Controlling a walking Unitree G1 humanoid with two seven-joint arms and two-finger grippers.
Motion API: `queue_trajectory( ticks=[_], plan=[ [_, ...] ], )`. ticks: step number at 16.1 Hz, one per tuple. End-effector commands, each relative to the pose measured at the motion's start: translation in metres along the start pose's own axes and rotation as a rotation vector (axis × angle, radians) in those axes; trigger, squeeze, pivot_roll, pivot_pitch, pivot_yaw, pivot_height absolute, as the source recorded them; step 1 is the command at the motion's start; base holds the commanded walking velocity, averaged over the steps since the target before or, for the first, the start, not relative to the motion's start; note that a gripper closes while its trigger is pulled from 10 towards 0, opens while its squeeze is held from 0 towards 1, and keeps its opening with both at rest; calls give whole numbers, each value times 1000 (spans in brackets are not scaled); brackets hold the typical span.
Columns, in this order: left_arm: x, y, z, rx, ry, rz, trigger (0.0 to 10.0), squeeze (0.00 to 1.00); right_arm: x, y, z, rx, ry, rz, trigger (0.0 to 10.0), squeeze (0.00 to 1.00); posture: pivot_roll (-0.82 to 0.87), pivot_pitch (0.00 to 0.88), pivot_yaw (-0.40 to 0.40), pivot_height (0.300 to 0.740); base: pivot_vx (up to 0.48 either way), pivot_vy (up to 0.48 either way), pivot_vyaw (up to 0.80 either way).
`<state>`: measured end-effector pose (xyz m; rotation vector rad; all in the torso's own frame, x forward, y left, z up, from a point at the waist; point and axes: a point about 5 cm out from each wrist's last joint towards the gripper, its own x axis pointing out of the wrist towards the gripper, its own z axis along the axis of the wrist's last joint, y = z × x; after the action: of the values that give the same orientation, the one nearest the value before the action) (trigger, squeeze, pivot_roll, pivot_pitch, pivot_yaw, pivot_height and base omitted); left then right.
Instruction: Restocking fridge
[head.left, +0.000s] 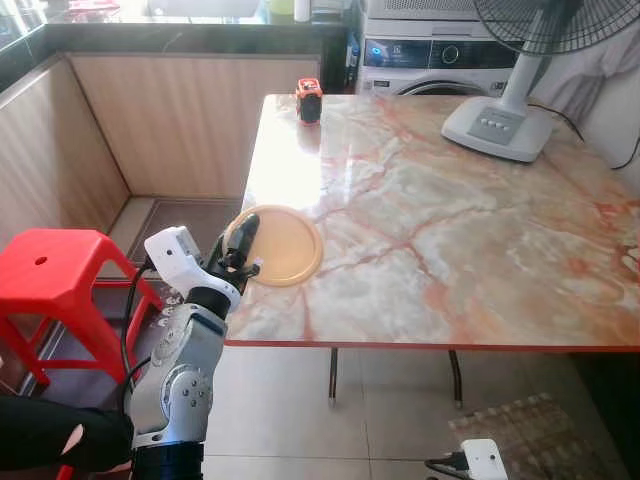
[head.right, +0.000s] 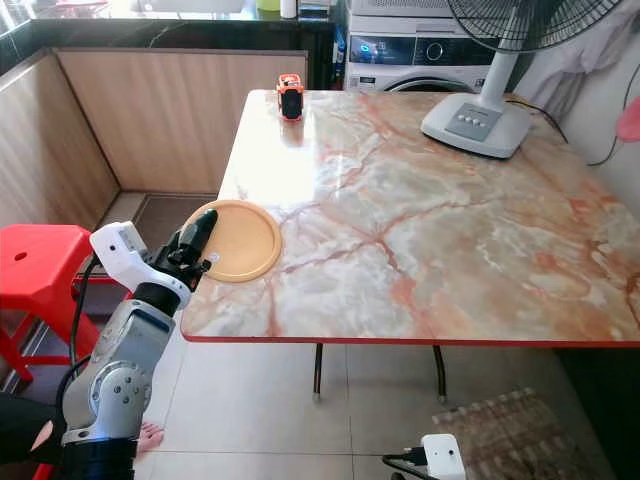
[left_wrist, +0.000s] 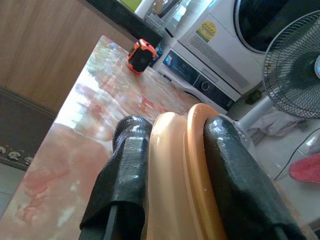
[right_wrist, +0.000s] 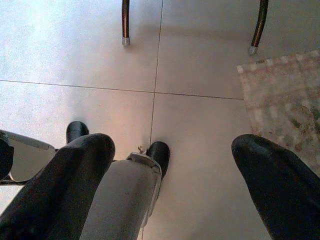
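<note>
Left gripper (head.left: 240, 243) clamped on the rim of a tan plate (head.left: 285, 245) at the marble table's (head.left: 450, 230) near-left edge.

The round, shallow plate is held tilted in the air above that edge; open tabletop stretches rightward to the fan base (head.left: 497, 126), with a small orange-and-black object (head.left: 308, 100) at the far edge. A red stool (head.left: 55, 275) stands beside the arm. The right gripper (right_wrist: 172, 170) hangs over tiled floor (right_wrist: 200, 100), fingers apart.
</note>
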<state>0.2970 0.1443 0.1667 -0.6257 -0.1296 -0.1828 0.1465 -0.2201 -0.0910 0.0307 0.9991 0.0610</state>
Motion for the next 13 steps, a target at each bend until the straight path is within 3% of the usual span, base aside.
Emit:
queue_trajectory(
  ticks=[1,5,7,13],
  plan=[
    [2,-4,4,-6,-21,-15,10000,0,-1,-2,0,13,-8,-10,10000,0,-45,1,1,740,0,266,0],
    [2,-3,4,-1,-14,-12,10000,0,-1,-2,0,11,-8,-7,10000,0,-46,1,1,740,0,0,0],
    [2,-3,4,0,-16,-11,10000,0,-1,-2,0,11,-7,-6,10000,0,-46,1,1,740,0,480,0],
    [1,-3,3,10,-15,-8,10000,0,-1,-2,-1,15,-8,-10,10000,0,-43,5,-2,740,0,0,0]
  ],
)
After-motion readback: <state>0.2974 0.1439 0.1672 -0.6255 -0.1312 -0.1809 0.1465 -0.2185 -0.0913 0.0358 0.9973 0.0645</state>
